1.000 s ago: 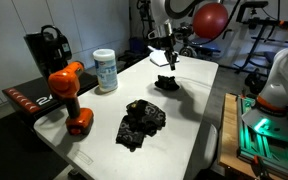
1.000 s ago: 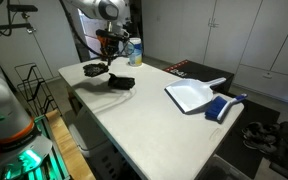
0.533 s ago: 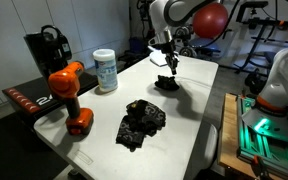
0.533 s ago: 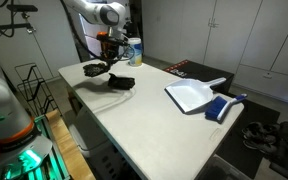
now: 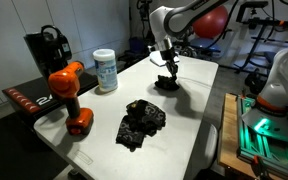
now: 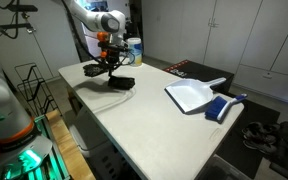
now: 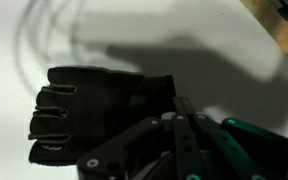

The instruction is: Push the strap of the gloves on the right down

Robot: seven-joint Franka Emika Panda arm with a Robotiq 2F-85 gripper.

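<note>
Two black gloves lie on the white table [image 5: 199, 110]. In an exterior view one glove [image 5: 166, 83] lies far back and another [image 5: 142, 122] lies crumpled nearer the front. They also show in an exterior view as a flat glove [image 6: 121, 84] and a second glove [image 6: 92, 70]. My gripper [image 5: 170, 70] points down at a slant with its tips just at the far glove. In the wrist view the glove [image 7: 99, 110] lies flat, fingers to the left. My gripper [image 7: 181, 108] is shut over its cuff end and hides the strap. It also shows low by the flat glove's end [image 6: 111, 70].
An orange drill [image 5: 69, 95], a white wipes tub [image 5: 105, 70] and a black machine [image 5: 46, 45] stand along one side. A dustpan [image 6: 192, 97] and blue brush [image 6: 224, 105] lie further along the table. My own base glows green [image 5: 264, 125] beside the table.
My gripper has come straight down from well above the table to the far glove. The gloves have not moved.
</note>
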